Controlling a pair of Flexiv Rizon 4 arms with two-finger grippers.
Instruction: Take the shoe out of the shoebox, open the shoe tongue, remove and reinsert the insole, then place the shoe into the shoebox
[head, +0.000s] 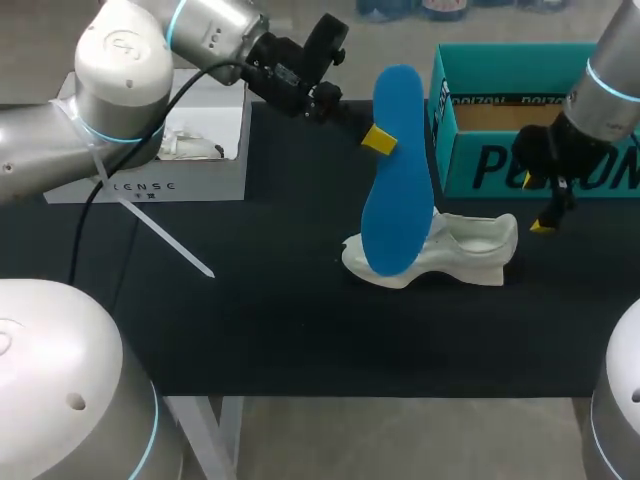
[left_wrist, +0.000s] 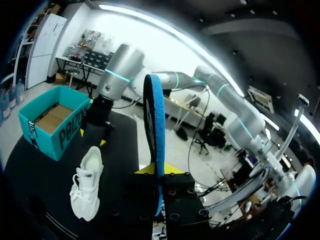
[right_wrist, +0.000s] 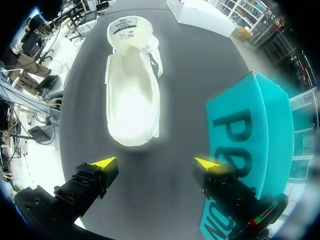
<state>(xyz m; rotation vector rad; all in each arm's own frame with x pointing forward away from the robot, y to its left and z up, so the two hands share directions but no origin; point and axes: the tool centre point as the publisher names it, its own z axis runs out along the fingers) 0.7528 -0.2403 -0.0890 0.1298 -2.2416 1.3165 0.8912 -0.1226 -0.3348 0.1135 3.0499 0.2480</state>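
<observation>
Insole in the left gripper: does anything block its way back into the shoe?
Nothing visible does. The shoe lies with its opening bare; the right gripper stands open off the shoe's end, not over it. The left gripper holds the insole upright.

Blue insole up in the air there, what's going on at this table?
The left gripper is shut on the blue insole, holding it upright above the black table. The white shoe sits on the table, out of the teal shoebox and without its insole. The right gripper is open and holds nothing, hovering between the shoe and the shoebox. The insole has not yet gone back in.
</observation>
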